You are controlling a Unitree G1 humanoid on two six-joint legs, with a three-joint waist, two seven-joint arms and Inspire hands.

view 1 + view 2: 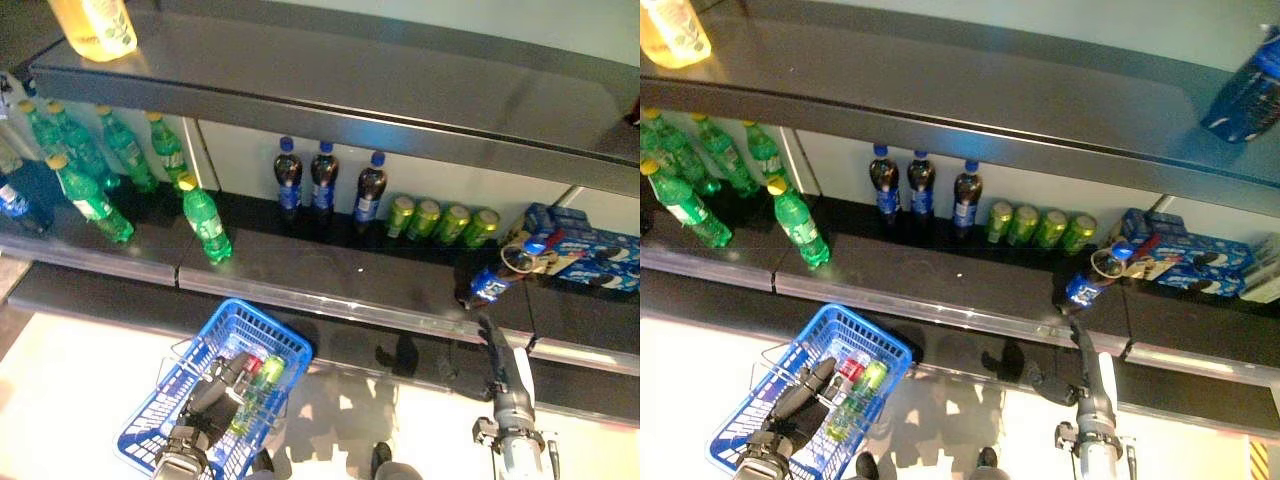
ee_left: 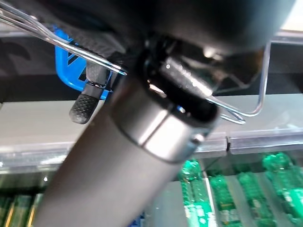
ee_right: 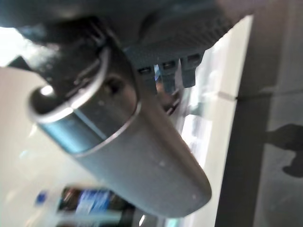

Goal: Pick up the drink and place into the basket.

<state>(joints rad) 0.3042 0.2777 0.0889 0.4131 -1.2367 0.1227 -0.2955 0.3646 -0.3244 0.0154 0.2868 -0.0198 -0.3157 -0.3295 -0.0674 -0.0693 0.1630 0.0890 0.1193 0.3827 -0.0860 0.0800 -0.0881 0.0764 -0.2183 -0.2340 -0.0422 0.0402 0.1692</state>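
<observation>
A dark store shelf (image 1: 330, 275) spans mid-frame. At its right, the right hand (image 1: 497, 290) is open just below an upright cola bottle (image 1: 505, 272): rigid, slick, weighty, best gripped mid-body. Lower left, the left hand (image 1: 215, 390) grips the blue basket (image 1: 160, 420).

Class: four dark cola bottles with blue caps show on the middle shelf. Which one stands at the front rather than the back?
The cola bottle at the right hand, beside the blue packs. It stands upright by the shelf's front edge; the three others stand upright at the back.
</observation>
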